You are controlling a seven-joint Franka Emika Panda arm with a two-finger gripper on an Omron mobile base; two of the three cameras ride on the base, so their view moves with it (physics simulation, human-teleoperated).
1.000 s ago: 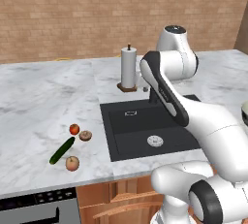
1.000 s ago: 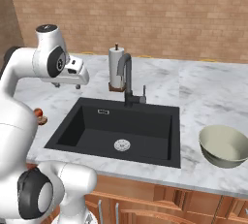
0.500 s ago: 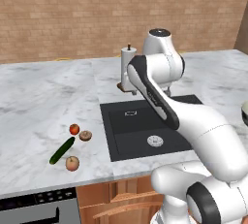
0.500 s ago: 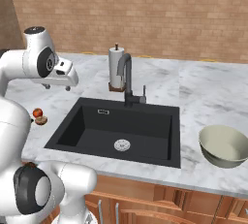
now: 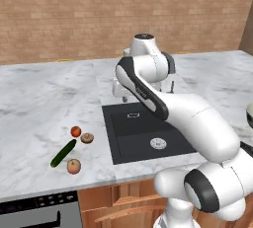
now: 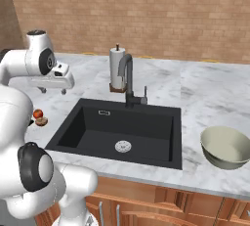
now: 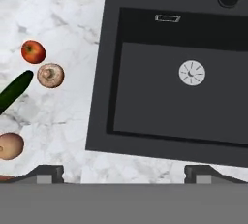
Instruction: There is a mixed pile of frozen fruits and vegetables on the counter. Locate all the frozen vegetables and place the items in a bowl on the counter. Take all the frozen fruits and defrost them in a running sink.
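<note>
Gripper (image 7: 123, 170) hung high above the counter (image 5: 39, 98), fingers spread wide apart, holding nothing. Landmark: the black sink (image 5: 143, 131). All four foods lay on the marble left of the sink: red ball (image 5: 75, 131) farthest back, mushroom-like lump (image 5: 87, 137) just beside it toward the sink, green cucumber (image 5: 63, 153) in front, peach-like ball (image 5: 73, 166) nearest the counter edge. Bowl (image 6: 225, 146) sat right of the sink. Faucet (image 6: 128, 78) stood behind it.
</note>
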